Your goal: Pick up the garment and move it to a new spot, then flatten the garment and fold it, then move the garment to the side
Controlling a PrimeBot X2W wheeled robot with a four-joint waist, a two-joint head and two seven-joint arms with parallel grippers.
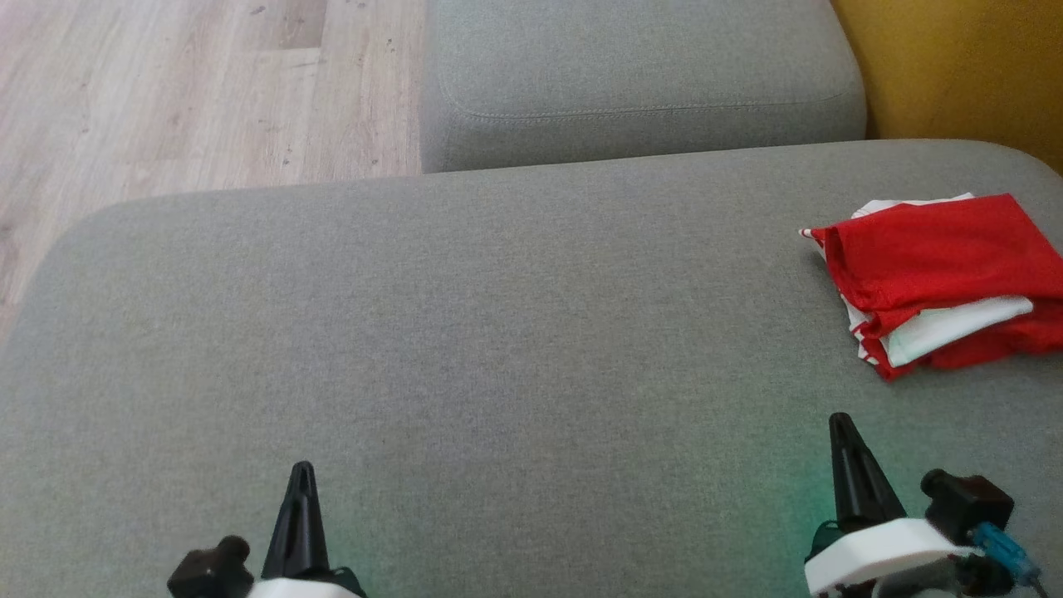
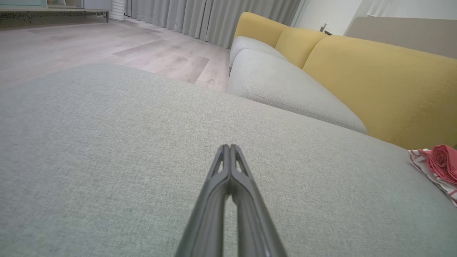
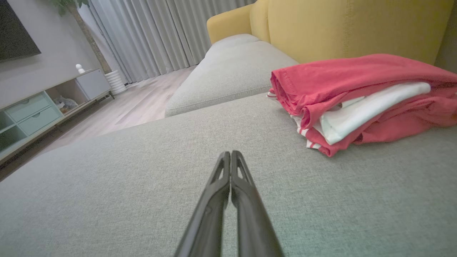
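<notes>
While 1 folded garment lies on the sofa, 2 grippers, left and right, hover pinched together, empty.

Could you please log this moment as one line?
garment: folded, far right on sofa; left gripper: shut, empty; right gripper: shut, empty

Red-and-white garment, grey cushion

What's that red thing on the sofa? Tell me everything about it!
It's a red garment with white parts and thin red-and-white stripes at one edge, soft like T-shirt cloth. It's folded into a loose, slightly rumpled stack, lying on the grey seat cushion, far to the robot's right. I see nothing but the cushion touching it.
</notes>
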